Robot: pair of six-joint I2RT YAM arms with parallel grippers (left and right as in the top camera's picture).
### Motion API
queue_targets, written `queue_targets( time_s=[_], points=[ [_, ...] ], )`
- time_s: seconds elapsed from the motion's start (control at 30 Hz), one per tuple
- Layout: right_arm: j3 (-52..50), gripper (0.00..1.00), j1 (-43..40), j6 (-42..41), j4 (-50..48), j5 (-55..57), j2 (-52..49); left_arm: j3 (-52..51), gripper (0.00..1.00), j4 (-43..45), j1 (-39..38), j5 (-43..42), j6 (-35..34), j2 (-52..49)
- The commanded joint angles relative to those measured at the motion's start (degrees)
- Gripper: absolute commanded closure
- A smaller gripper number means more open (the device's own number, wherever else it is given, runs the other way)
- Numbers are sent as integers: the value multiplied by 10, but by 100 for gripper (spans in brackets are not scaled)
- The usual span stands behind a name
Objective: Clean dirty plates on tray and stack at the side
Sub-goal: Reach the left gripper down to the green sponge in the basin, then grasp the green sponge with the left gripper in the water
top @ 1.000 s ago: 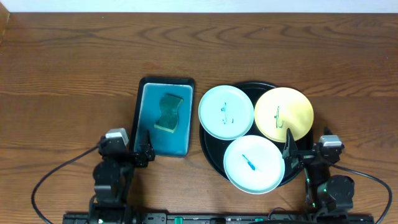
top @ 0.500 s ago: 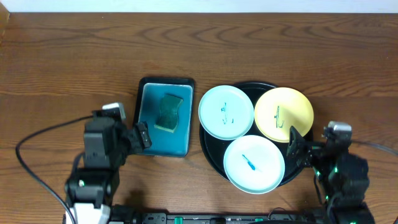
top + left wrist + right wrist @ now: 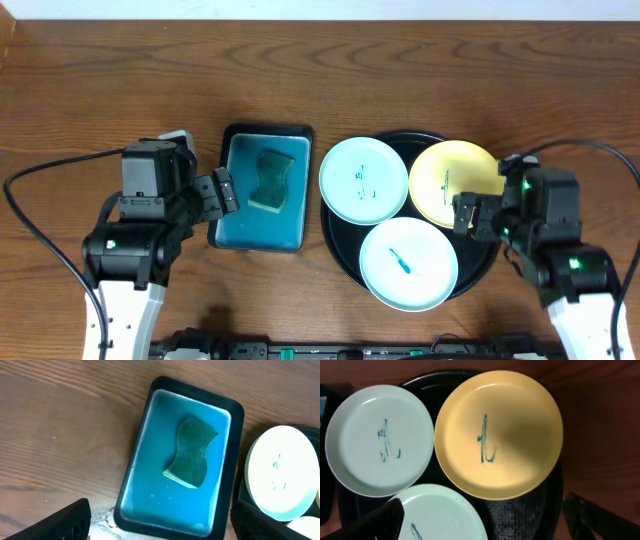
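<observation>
Left gripper (image 3: 222, 192), jaws spread wide and empty, hovers at left-centre over the teal tray's (image 3: 240, 225) edge (a sponge (image 3: 271, 181) lies inside). Right gripper (image 3: 468, 215), equally agape and empty, hangs at right-centre above the black tray (image 3: 340, 255) bearing three plates (image 3: 362, 180).
</observation>
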State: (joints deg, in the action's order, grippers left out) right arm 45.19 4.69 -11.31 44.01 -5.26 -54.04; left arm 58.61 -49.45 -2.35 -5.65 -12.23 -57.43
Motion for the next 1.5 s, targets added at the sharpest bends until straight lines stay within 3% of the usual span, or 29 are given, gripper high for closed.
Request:
queue_targets(
  time_s=[0.0,0.37,0.53,0.77,0.97,1.23,1.47],
  points=[
    [19,1,6,11,-5,-31,-20,11,10,9,2,1,-4,-2],
    [19,1,6,11,-24,-41,-30,11,13,91,-2,0,18,-50],
    [19,1,6,11,-27,-42,-30,11,19,147,-40,1,72,-119],
    [18,1,6,11,-26,-42,-30,11,28,197,-78,3,77,-215],
    [18,1,6,11,-26,-42,-30,11,31,213,-103,2,74,-293],
    [18,1,6,11,-26,-42,-30,11,44,216,-126,-16,70,-383],
    [18,1,6,11,-26,-40,-30,11,44,217,-126,-12,70,-413]
  ],
)
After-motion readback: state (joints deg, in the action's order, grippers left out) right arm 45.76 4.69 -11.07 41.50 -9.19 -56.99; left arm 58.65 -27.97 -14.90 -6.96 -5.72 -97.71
